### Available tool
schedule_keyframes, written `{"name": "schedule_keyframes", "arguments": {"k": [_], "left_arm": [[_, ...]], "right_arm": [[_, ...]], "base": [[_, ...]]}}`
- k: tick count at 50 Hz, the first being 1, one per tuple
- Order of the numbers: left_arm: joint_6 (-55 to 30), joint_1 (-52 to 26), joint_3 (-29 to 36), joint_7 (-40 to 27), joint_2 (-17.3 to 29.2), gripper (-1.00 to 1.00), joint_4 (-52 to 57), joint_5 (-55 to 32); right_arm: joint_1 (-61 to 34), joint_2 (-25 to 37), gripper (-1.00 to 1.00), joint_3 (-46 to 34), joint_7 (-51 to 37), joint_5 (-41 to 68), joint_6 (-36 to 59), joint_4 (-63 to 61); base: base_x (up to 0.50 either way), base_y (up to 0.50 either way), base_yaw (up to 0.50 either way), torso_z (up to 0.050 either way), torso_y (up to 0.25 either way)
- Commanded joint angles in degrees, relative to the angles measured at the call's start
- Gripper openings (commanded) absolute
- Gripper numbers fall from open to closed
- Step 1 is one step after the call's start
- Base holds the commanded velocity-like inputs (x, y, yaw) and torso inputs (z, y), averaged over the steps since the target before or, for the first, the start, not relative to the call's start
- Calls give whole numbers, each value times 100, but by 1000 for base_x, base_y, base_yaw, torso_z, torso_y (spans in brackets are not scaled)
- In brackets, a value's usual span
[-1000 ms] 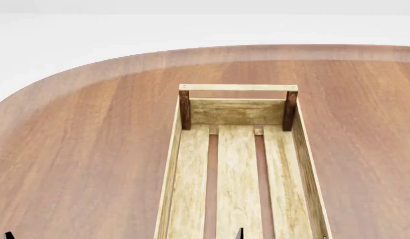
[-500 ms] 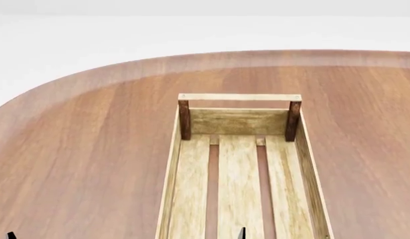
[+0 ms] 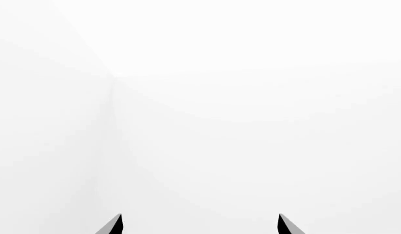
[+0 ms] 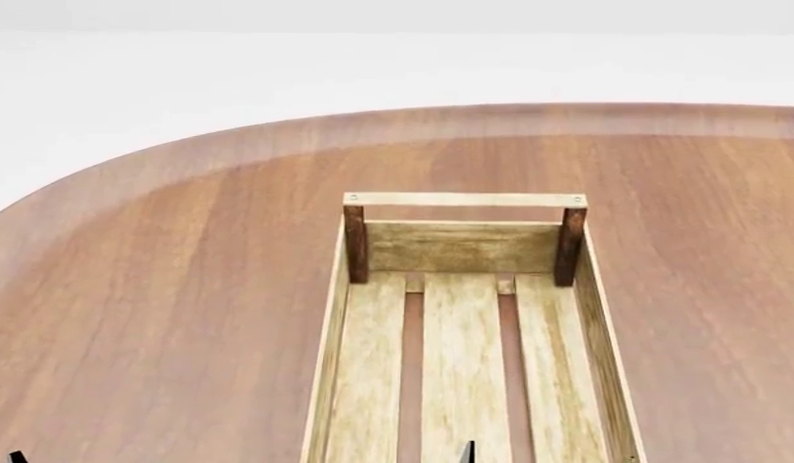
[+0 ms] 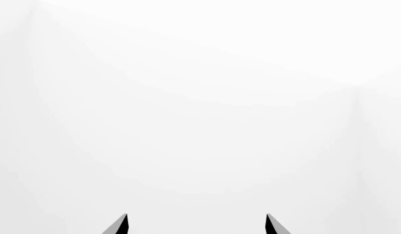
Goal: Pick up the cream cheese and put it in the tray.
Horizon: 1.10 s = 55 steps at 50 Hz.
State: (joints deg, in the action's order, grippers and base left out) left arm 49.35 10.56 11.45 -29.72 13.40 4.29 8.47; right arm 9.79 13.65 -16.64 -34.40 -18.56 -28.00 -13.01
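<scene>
The cream cheese is out of view in every frame. The tray [image 4: 358, 338], a light-wood slatted crate with dark brown posts and a handle bar at its far end, lies on the table in the lower middle of the head view; nothing lies on the part of its floor that shows. In the left wrist view my left gripper [image 3: 200, 224] is open, its two tips wide apart against a blank white background. My right gripper [image 5: 196, 224] is open too, with nothing between its tips. Two dark fingertips [image 4: 470, 451] poke in at the head view's bottom edge.
A large round-ended brown wooden table [image 4: 177, 289] carries the tray. Its far curved edge [image 4: 242, 135] meets a white floor or wall behind. Both wrist views show only white surfaces.
The tray and the table edge have slid lower in the head view, so the view has tilted upward a little. The fingertips at the bottom edge stay about where they were.
</scene>
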Motion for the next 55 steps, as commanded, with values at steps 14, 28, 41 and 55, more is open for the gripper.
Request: {"name": "schedule_keyframes", "arguments": {"k": [14, 28, 41, 55], "left_arm": [[-8, 8, 55, -95, 57, 100, 28, 22], [-21, 0, 89, -143, 86, 100, 37, 32], [-66, -18, 120, -174, 126, 100, 55, 11], [-123, -75, 185, -203, 126, 100, -16, 44]], "right_arm": [[-6, 70, 100, -36, -90, 75, -23, -17], [2, 90, 100, -28, -233, -6, -105, -9], [161, -151, 100, 355, -713, -404, 293, -328], [519, -2, 100, 947, -843, 176, 665, -894]], "base": [[20, 0, 0, 0, 0], [5, 0, 0, 0, 0], [0, 0, 0, 0, 0], [0, 0, 0, 0, 0]]}}
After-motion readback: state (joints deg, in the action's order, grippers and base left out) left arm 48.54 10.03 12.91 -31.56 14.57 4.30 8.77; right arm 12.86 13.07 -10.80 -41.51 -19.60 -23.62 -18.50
